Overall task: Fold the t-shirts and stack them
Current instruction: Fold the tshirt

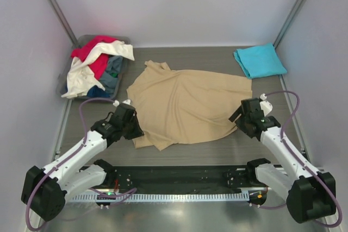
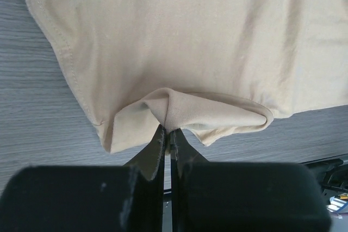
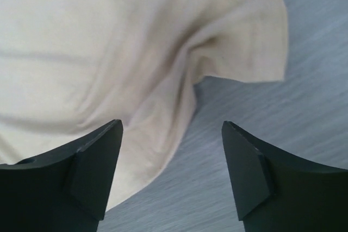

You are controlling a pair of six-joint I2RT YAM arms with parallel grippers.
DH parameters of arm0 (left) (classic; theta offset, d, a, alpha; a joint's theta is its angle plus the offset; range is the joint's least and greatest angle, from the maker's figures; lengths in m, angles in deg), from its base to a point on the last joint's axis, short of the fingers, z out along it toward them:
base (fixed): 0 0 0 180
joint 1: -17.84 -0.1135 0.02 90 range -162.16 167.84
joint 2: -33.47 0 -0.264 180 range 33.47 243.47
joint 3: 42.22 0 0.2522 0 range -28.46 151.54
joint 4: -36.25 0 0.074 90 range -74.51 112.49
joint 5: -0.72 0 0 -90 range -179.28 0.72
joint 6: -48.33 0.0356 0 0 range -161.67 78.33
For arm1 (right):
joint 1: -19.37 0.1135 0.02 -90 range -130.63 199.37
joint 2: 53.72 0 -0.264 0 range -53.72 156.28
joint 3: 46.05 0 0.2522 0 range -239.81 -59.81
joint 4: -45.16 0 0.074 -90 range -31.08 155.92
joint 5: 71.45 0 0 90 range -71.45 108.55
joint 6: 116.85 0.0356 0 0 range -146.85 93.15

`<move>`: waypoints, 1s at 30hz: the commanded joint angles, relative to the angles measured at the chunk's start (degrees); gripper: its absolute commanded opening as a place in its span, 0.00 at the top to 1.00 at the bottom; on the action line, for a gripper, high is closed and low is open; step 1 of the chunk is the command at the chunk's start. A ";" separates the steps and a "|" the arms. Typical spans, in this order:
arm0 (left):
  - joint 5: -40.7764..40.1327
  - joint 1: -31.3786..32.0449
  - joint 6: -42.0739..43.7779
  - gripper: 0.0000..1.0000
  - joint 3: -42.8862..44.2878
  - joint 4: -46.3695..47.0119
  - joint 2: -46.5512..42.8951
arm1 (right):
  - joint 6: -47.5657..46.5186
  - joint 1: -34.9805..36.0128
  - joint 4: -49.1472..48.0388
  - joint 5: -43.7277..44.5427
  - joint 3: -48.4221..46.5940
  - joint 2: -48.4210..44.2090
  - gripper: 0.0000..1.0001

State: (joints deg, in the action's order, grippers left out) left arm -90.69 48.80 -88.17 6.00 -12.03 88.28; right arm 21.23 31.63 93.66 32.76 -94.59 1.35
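Note:
A tan t-shirt [image 1: 187, 101] lies spread and rumpled on the middle of the table. My left gripper [image 1: 132, 125] is shut on a pinched fold at its near left edge; the left wrist view shows the cloth [image 2: 179, 107] bunched between the closed fingertips [image 2: 168, 132]. My right gripper [image 1: 237, 119] is open at the shirt's right edge, its jaws wide apart over the cloth's edge [image 3: 163, 129] and bare table, holding nothing. A folded turquoise t-shirt [image 1: 259, 60] lies at the back right. Red [image 1: 93, 50], white [image 1: 81, 77] and dark blue-grey [image 1: 111, 74] shirts are heaped at the back left.
The heap of shirts sits in a grey bin [image 1: 123, 73] at the back left corner. Metal frame posts rise at both back corners. A black rail [image 1: 179, 177] with the arm bases runs along the near edge.

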 commanded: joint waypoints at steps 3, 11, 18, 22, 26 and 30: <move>1.06 -0.37 1.24 1.00 0.79 2.36 -0.40 | 5.37 -3.45 2.96 3.80 2.97 4.95 0.31; 1.06 -0.37 0.97 1.00 0.44 2.00 -2.07 | 3.26 -16.19 -1.16 2.13 5.60 7.77 0.52; 1.06 -0.37 1.15 1.00 0.43 2.27 -1.63 | 0.80 -20.06 -6.26 -2.08 7.45 9.79 0.47; 1.06 -0.37 1.24 1.00 0.35 2.62 -0.84 | -0.43 -21.92 -8.37 -3.23 6.92 11.99 0.46; 1.06 -0.37 1.32 1.00 0.35 2.71 -0.31 | -0.79 -22.36 -10.74 -4.63 7.71 13.92 0.50; 1.15 -0.37 1.24 1.00 0.17 2.62 -0.84 | -1.05 -22.45 -12.15 -5.95 8.68 13.84 0.74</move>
State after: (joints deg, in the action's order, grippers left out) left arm -90.47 48.80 -87.69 6.00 -11.35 87.91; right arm 20.20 9.35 85.05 29.51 -89.08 13.13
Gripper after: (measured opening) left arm 0.012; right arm 0.308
